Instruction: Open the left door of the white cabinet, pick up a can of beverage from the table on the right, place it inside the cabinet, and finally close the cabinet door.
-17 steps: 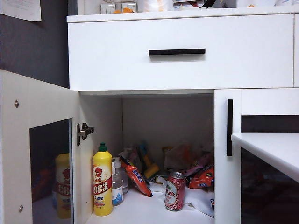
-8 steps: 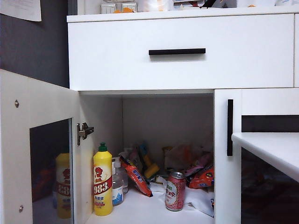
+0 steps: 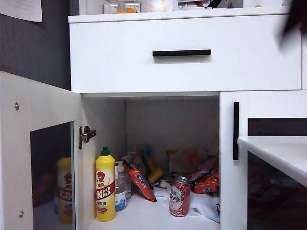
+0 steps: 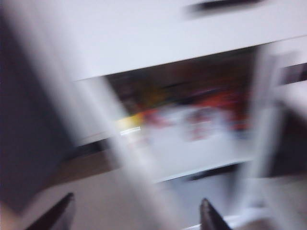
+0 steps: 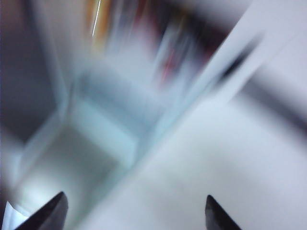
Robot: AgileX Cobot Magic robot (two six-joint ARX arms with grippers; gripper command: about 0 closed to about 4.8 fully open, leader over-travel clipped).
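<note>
- A tall white cabinet fills the exterior view, with a wide drawer and its black horizontal handle above two glass-panelled doors.
- The left door stands swung wide open toward the left edge of the view; a silver hinge shows on its inner side.
- The narrower right door is closed, its vertical black bar handle facing forward.
- The red can of beverage stands upright on the cabinet floor, near the front, toward the right side of the open compartment.
- A yellow bottle with a green cap stands upright at the compartment's left front; snack packets lie behind the can.
- The white table juts in at the right, its top bare where visible.
- The left gripper shows only in its heavily blurred wrist view: fingertips spread wide, nothing between them, facing the open cabinet.
- The right gripper likewise shows blurred, fingertips set wide apart and empty; a dark smear at the exterior view's upper right corner is this gripper.
</note>
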